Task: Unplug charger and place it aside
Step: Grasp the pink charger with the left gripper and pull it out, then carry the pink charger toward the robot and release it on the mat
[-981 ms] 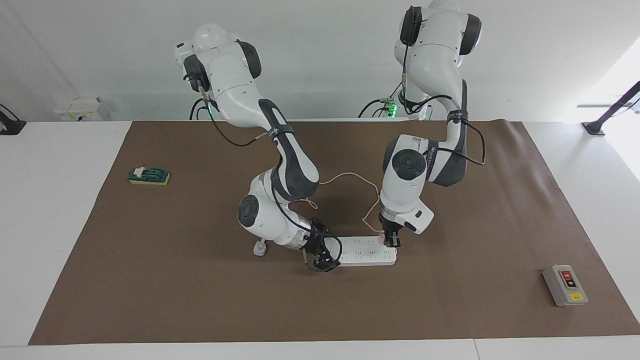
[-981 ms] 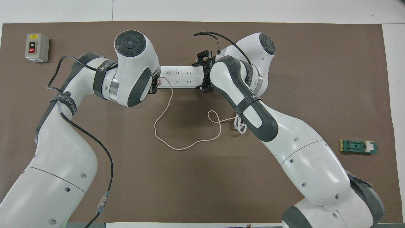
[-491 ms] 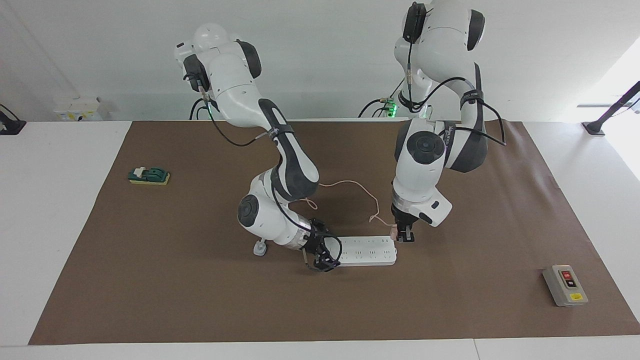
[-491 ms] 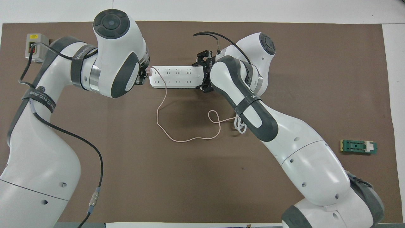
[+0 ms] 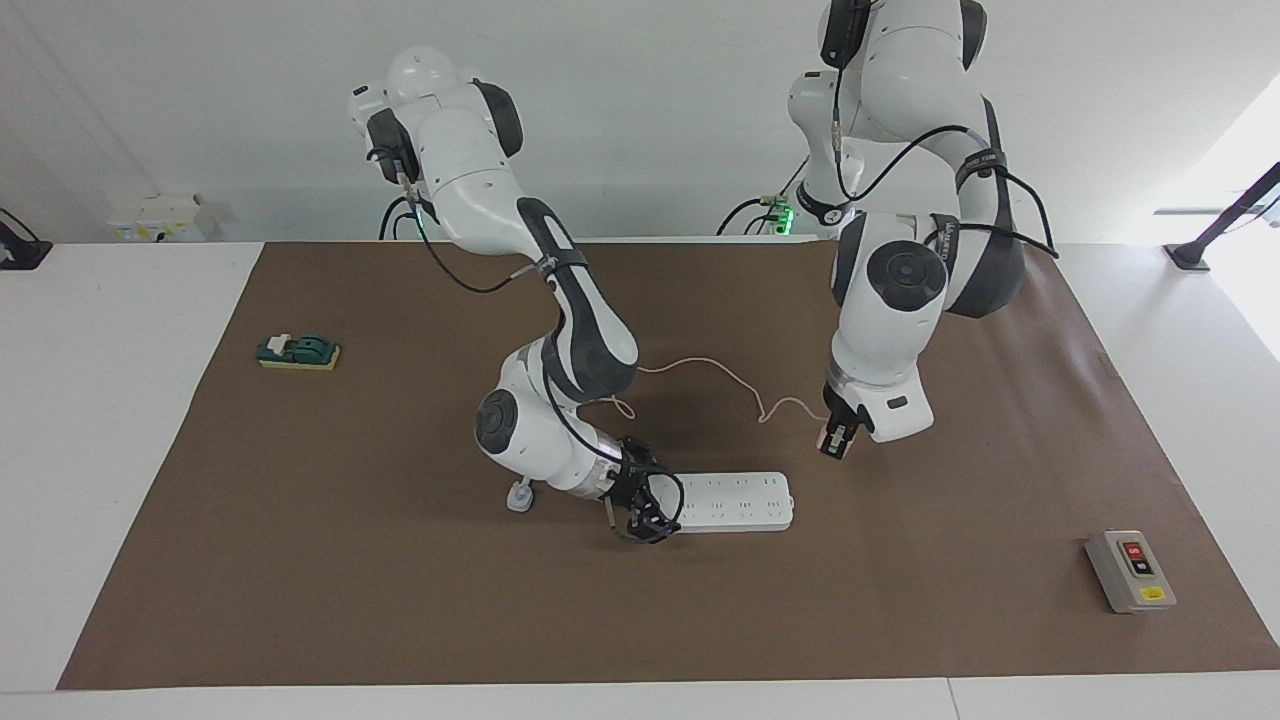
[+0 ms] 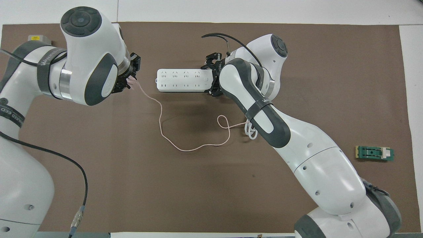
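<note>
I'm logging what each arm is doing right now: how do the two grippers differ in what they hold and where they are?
The left gripper is shut on the pink charger and up over bare mat, clear of the power strip; the right gripper is down at the strip's end toward the right arm, bracing it. The charger's thin cable trails from the left gripper; nothing hangs from the right. Both point downward.

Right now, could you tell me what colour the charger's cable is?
Pale pink cable; it shows best in the overhead view.
</note>
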### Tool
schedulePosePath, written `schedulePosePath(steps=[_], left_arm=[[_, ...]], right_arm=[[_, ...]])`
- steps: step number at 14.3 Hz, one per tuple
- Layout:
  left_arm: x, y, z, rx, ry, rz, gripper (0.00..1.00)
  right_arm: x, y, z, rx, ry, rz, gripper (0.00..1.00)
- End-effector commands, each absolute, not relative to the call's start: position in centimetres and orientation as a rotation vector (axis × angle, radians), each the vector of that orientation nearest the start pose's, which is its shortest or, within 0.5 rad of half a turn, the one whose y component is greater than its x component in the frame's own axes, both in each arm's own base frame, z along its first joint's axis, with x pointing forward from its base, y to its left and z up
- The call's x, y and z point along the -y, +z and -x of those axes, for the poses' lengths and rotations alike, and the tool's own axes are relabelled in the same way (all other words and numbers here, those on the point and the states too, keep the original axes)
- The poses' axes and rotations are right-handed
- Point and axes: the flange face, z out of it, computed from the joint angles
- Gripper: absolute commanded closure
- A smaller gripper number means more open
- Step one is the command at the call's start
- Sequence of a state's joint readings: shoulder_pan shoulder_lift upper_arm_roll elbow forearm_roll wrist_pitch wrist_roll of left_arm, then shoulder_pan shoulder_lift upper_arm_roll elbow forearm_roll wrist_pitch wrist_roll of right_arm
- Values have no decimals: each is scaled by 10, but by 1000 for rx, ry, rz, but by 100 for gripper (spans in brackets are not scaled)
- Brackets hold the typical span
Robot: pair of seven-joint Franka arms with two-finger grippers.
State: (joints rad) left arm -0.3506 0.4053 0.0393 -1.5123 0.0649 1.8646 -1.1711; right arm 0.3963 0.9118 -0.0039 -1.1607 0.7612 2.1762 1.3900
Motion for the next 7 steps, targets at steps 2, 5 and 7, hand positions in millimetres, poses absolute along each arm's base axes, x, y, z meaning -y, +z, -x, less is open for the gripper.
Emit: schedulePosePath(steps=[2,5,7], left_arm=[[148,428,-599,915,80,2885,100],[99,418,-588,802,144,2914,100],[70,414,-582,716,168,2973,100]], right_arm=[[-325,244,-712,-1687,529,1967,39],[-325,244,-712,-1688,529,1968,38],[-325,244,-712,-1688,528,1965,38]])
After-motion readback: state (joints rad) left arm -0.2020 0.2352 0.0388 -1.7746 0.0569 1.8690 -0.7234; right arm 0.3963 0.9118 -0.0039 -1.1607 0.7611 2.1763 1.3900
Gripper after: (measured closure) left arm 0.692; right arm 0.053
